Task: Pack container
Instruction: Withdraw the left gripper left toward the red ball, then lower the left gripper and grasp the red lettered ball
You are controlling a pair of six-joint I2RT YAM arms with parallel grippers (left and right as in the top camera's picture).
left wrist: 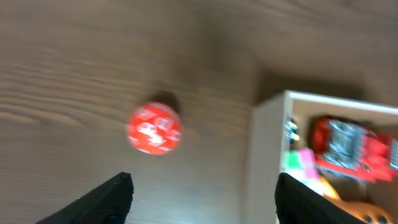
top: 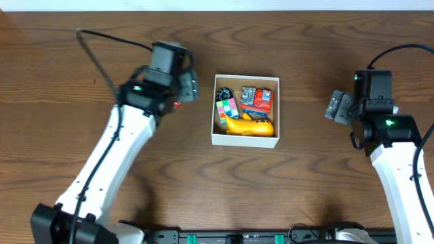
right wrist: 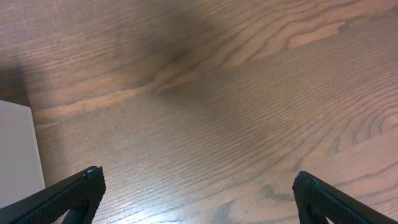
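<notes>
The white square container sits mid-table and holds several toys: a red toy vehicle, a coloured cube, a yellow toy and a dark item. A small red ball lies on the table left of the container, barely visible in the overhead view beside my left gripper. The left gripper is open and empty, hovering between ball and box wall. My right gripper is open and empty over bare wood, right of the container.
My left arm's black cable loops above the table at the back left. The table's far edge is at the top of the overhead view. Bare wood lies on both sides of the container.
</notes>
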